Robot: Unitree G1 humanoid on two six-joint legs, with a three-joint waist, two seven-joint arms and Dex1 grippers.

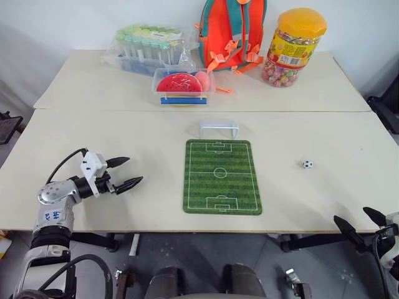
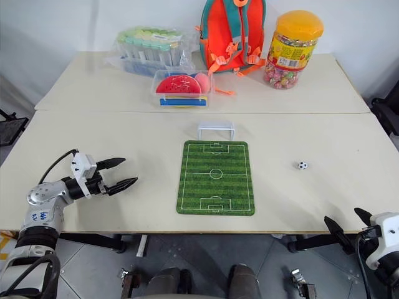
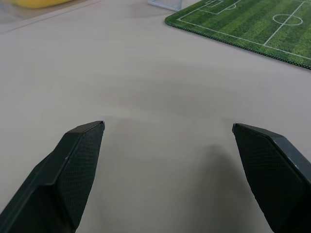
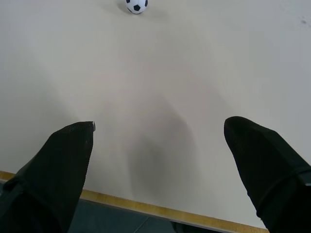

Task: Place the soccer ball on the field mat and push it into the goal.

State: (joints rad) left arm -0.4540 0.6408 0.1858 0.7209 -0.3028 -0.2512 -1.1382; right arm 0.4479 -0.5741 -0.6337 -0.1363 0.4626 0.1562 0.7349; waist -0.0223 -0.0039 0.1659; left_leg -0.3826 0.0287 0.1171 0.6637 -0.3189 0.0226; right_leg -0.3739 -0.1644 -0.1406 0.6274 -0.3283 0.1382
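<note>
Candy jar (image 1: 294, 47), clear box (image 1: 182, 88) holding red disc (image 1: 179, 83)

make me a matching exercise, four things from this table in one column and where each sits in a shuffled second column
Things:
1. soccer ball
2. goal
3. left pincer
4. candy jar

Places:
A. at the field mat's far short edge
B. far right part of the table, beside the backpack
C. bare table right of the mat
D. over the table left of the mat

Pairs: 1-C, 2-A, 3-D, 4-B
</note>
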